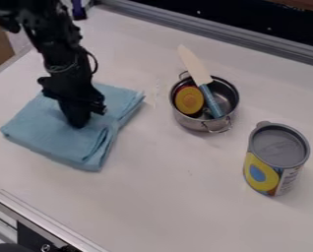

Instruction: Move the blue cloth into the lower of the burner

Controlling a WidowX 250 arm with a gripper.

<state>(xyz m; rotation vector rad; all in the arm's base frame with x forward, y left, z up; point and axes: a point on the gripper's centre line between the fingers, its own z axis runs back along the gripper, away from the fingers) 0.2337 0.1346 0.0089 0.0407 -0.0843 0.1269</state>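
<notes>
Cloth (47,135) folded flat; gripper (79,122) down on it, presumably for grasp. Open or closed: nearly closed.

Soft, fairly even light covers the tabletop (179,206), the metal pot (191,123) glinting faintly.

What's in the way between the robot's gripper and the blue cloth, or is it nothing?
Nothing I can see: the gripper is right down at the blue cloth. The metal pot and the can stand off to the picture's right.
</notes>
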